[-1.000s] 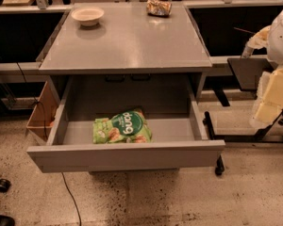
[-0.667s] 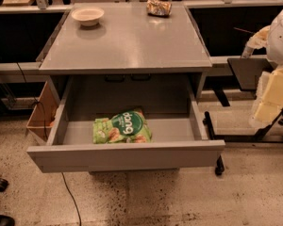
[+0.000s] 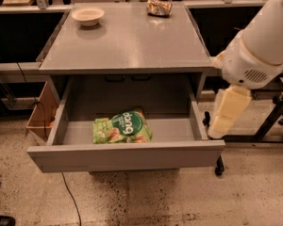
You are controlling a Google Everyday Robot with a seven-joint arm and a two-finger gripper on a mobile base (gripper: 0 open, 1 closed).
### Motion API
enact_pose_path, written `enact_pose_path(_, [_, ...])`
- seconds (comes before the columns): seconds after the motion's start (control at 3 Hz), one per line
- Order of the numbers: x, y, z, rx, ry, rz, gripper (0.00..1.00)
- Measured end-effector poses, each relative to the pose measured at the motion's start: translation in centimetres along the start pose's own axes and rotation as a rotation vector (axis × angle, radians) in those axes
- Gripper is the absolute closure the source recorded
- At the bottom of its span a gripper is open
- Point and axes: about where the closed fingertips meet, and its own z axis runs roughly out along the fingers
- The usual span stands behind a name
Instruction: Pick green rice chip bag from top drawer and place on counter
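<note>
Grey desk [image 3: 127,46] has a small white bowl [image 3: 87,16] near its far-left corner and a crumpled gold foil bag [image 3: 159,7] at the far edge, well apart. The gripper [image 3: 230,113] hangs just off the desk's right side, higher than the top.

We see the green rice chip bag [image 3: 122,127] in light green, with a dark green round logo, white letters and tan printed chips. The top drawer [image 3: 125,157] and the counter [image 3: 127,41] are plain grey. The bowl [image 3: 87,16] is cream and the foil bag [image 3: 159,7] gold-brown. The gripper [image 3: 217,131], pale cream under a white arm [image 3: 262,41], hangs just right of the drawer. The floor [image 3: 179,197] is speckled beige.
</note>
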Motion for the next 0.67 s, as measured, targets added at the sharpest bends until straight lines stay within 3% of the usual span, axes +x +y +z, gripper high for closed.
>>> enact_pose_path(0.33, [-1.5, 0.1, 3.4, -0.024, -0.027, 0.012, 0.00])
enact_pose_path(0.67, [-5.0, -0.3, 7.0, -0.023, -0.086, 0.034, 0.00])
